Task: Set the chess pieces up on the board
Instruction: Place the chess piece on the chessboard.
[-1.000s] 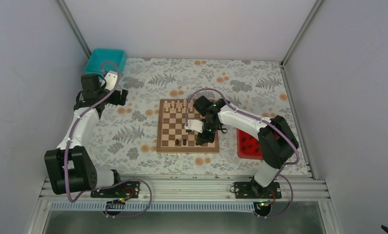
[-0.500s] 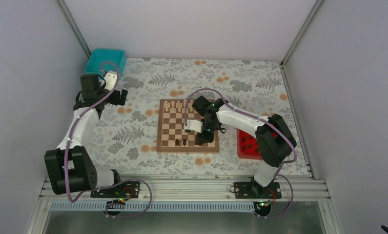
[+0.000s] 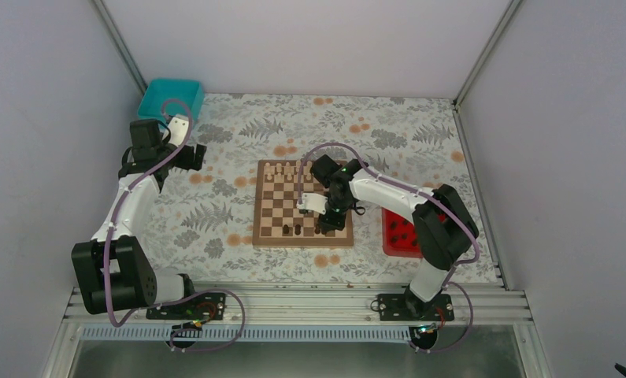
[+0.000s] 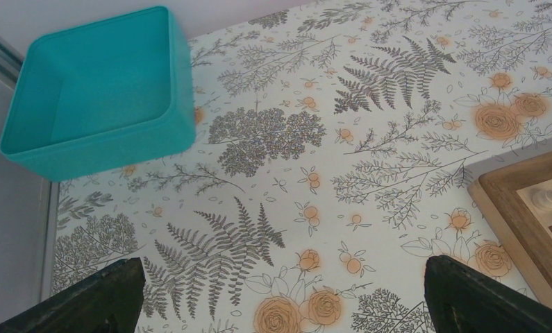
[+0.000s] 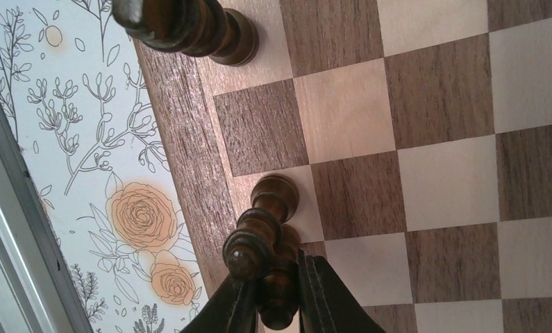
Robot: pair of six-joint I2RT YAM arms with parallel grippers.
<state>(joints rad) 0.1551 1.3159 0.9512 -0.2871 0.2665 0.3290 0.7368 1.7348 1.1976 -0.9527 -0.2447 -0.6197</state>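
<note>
The board [image 3: 272, 206] lies mid-table, with pale pieces along its far row. Dark chess pieces [image 3: 290, 230] stand on the near row. My right gripper [image 3: 323, 224] hangs over the near row, right of them. In the right wrist view it [image 5: 280, 277] is shut on a dark chess piece [image 5: 281, 302] just above the squares by the rim. Another dark piece [image 5: 262, 229] stands right against the held one, and a third [image 5: 189, 28] stands farther along that row. My left gripper [image 4: 294, 298] is open and empty over the floral cloth, left of the board's corner [image 4: 519, 222].
A teal bin [image 4: 96, 114] sits empty at the far left corner. A red tray [image 3: 398, 235] holding dark pieces lies right of the board, partly under the right arm. Grey walls close in three sides.
My right gripper has shifted slightly left and toward the near edge of the board with the piece in it. The left arm has not moved.
</note>
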